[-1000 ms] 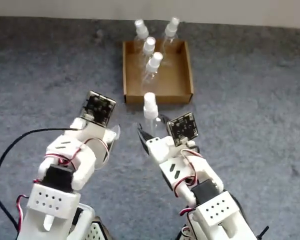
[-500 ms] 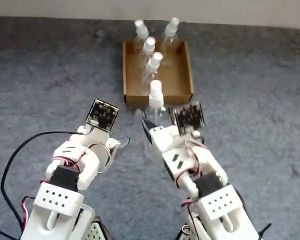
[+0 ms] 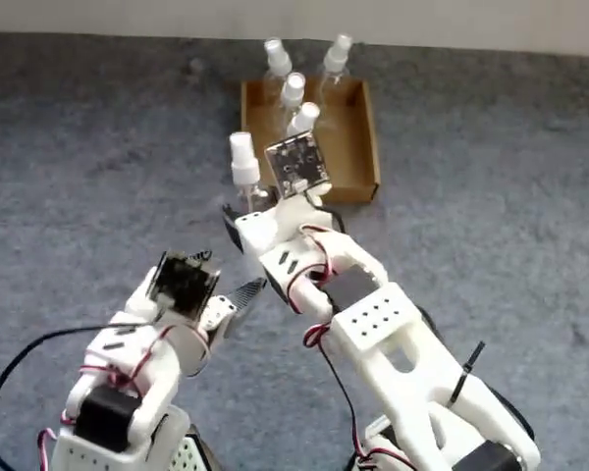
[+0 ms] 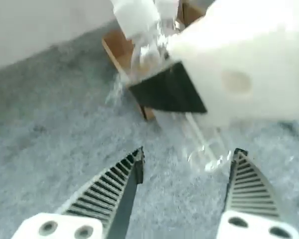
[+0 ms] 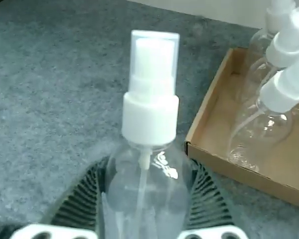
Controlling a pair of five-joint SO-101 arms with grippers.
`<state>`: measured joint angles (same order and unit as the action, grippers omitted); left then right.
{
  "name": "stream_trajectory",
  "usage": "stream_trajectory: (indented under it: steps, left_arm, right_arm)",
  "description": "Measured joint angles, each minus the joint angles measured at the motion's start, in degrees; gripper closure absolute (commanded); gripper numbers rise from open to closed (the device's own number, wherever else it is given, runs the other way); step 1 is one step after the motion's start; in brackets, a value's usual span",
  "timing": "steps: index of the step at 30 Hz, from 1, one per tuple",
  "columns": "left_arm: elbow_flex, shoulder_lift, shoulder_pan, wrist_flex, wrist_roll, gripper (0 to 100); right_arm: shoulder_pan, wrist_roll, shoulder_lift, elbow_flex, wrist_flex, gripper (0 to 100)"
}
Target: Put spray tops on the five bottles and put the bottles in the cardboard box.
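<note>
High view: right gripper (image 3: 247, 208) pinched a capped bottle (image 3: 243, 169) upright, approx. at 8 o'clock of the cardboard box (image 3: 358, 184), just beside its corner. Four other capped bottles (image 3: 293, 93) stood in the box, toward its 12 o'clock end. Left gripper (image 3: 238, 300), fingers spread w/ nothing between, sat at 6 o'clock of the held bottle.

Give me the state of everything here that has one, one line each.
held bottle: spray top on, upright, outside the cardboard box.
right hand: shut on the held bottle.
left hand: open, holding nothing.
four other bottles: tops on, standing in the cardboard box.
cardboard box: open-topped, holding those four.
</note>
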<state>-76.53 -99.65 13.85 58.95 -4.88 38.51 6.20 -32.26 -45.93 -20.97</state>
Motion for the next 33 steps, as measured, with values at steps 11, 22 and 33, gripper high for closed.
stream_trajectory:
  steps: [11,22,33]
  left_arm:
    - [-1.23,4.75,-0.35,-3.34,0.09,78]
    - [-1.23,14.33,-5.45,-10.64,0.09,78]
    - [-1.23,14.42,-6.07,-10.81,0.0,78]
  right_arm:
    - [3.43,0.0,0.0,14.68,-25.85,99.4]
    - [3.69,0.0,0.26,20.48,-34.2,99.4]
    - [-10.46,-5.36,0.53,25.32,-32.88,99.4]
